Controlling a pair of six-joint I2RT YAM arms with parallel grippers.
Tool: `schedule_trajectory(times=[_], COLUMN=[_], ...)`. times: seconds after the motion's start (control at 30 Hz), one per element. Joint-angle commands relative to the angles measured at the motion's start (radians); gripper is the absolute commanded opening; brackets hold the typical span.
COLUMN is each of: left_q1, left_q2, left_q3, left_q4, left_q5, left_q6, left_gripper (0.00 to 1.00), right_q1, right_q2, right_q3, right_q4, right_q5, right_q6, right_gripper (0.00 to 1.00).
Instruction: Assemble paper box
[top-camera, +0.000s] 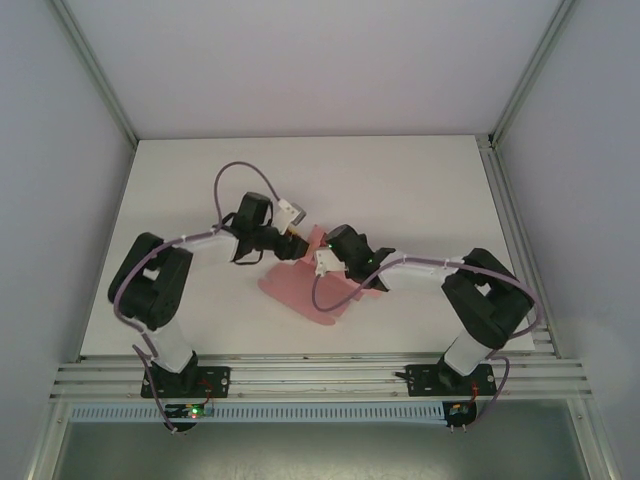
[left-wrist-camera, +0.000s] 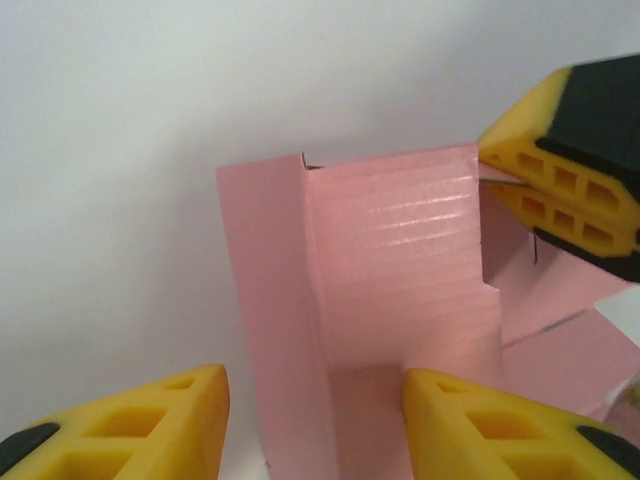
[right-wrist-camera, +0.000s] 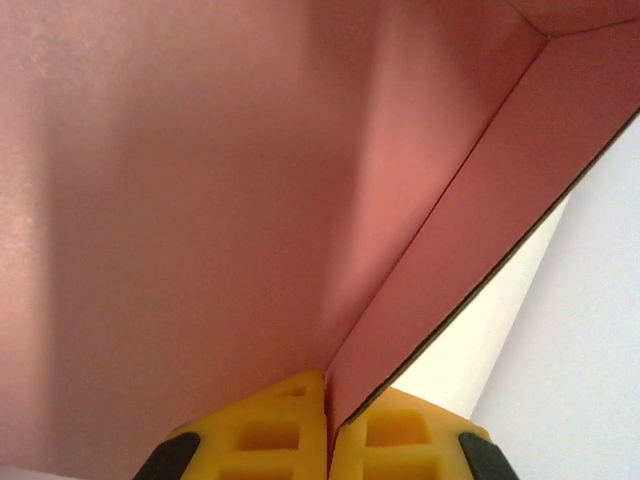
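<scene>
Plainly, the work is at an early stage. The paper box (top-camera: 308, 292) is a creased pink sheet at the middle of the table (top-camera: 400, 180), not yet a box. Most of it lies flat, spreading toward 6 o'clock from where the two arms meet.

In the left wrist view one panel stands upright, with a folded side strip at its 9 o'clock edge. The right gripper (right-wrist-camera: 328, 405) is pinched tight on that panel's corner, coming in at 2 o'clock. The left gripper (left-wrist-camera: 312, 392) stands parted astride the panel's foot; its right finger may touch the card, though I cannot be sure.

The remaining walls have yet to be raised, the tabs tucked and the shape closed.

No brand, label or writing is legible; the card looks plain.
</scene>
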Motion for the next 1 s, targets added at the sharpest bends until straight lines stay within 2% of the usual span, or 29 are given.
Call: schedule_trajectory(times=[0.0, 0.17, 0.3, 0.4, 0.57, 0.7, 0.87, 0.97], left_q1=[-0.010, -0.011, -0.010, -0.011, -0.010, -0.010, -0.011, -0.010], left_q2=[-0.103, -0.196, -0.217, -0.218, -0.245, -0.232, -0.194, -0.171], left_q3=[-0.098, -0.187, -0.225, -0.237, -0.320, -0.295, -0.284, -0.248], left_q4=[0.178, 0.210, 0.236, 0.218, 0.296, 0.248, 0.303, 0.250], left_q5=[-0.044, -0.056, -0.068, -0.064, -0.065, -0.042, -0.046, -0.066], left_q6=[-0.063, -0.080, -0.082, -0.093, -0.120, -0.119, -0.126, -0.109], left_gripper=[0.51, 0.52, 0.52, 0.51, 0.52, 0.52, 0.53, 0.53], right_q1=[0.031, 0.016, 0.020, 0.022, 0.029, 0.034, 0.040, 0.055], right_q2=[-0.072, -0.154, -0.168, -0.166, -0.214, -0.227, -0.232, -0.206], right_q3=[-0.028, 0.025, 0.050, 0.051, 0.007, 0.000, -0.040, -0.116], right_q4=[-0.096, -0.116, -0.151, -0.135, -0.011, 0.026, 0.063, 0.211], right_q5=[-0.059, -0.093, -0.125, -0.105, -0.084, -0.060, -0.063, -0.009], right_q6=[-0.018, -0.051, -0.094, -0.120, -0.178, -0.200, -0.185, -0.221], right_gripper=[0.00, 0.00, 0.00, 0.00, 0.00, 0.00, 0.00, 0.00])
